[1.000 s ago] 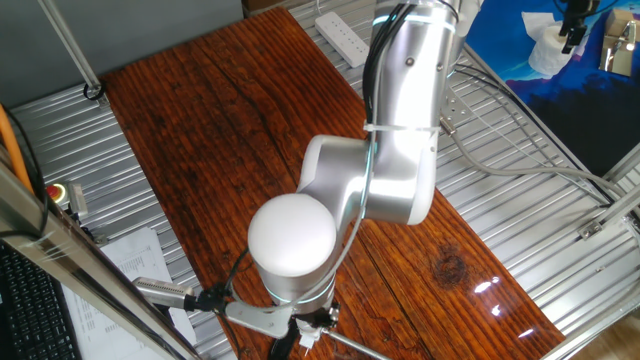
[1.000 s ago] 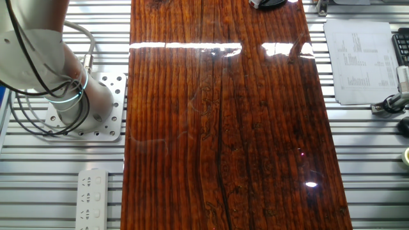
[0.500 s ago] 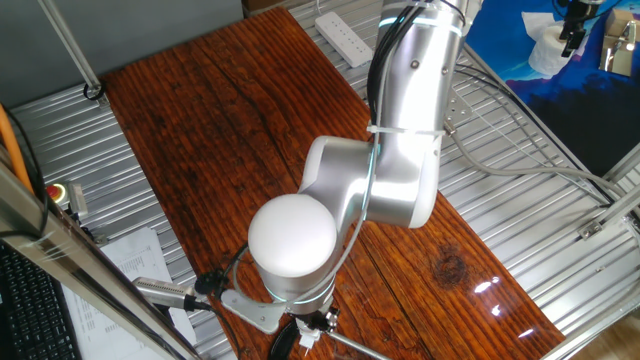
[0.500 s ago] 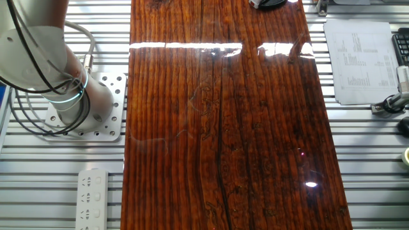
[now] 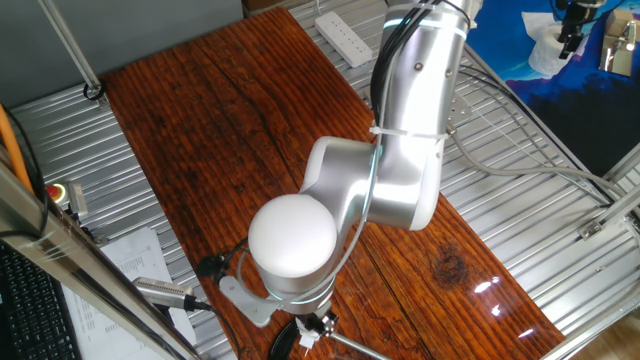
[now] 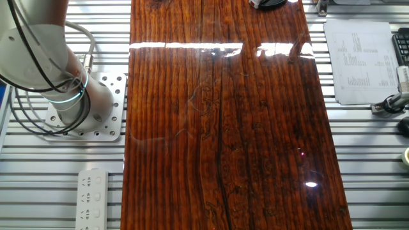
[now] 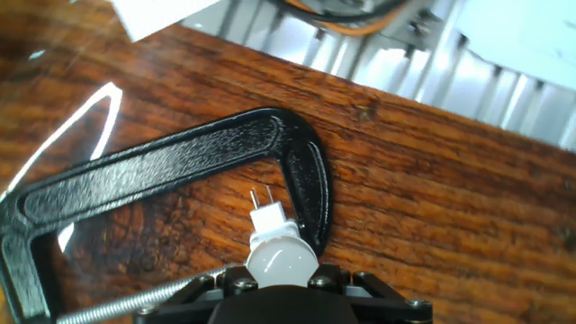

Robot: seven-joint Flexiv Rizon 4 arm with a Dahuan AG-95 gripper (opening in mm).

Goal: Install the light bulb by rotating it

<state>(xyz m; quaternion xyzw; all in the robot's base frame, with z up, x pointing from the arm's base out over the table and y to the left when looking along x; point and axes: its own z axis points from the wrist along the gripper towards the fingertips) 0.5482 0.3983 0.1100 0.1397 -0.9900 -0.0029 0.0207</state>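
Bulb [image 7: 281,259] sits in our gripper [image 7: 286,286], fingers closed on its dome, pins pointing straight out along the hand axis, away from us, just over the black clamp [image 7: 162,175] on the wood table [image 7: 432,198]. No socket in any view, so we can't tell which way it lies. Arm [image 5: 405,130] is folded low over the table's near end, wrist down.

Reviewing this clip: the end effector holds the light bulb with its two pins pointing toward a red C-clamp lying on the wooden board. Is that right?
Not quite. The hand view shows the end effector holding the light bulb, pins toward the C-clamp on the wooden board, but the clamp is black, not red.
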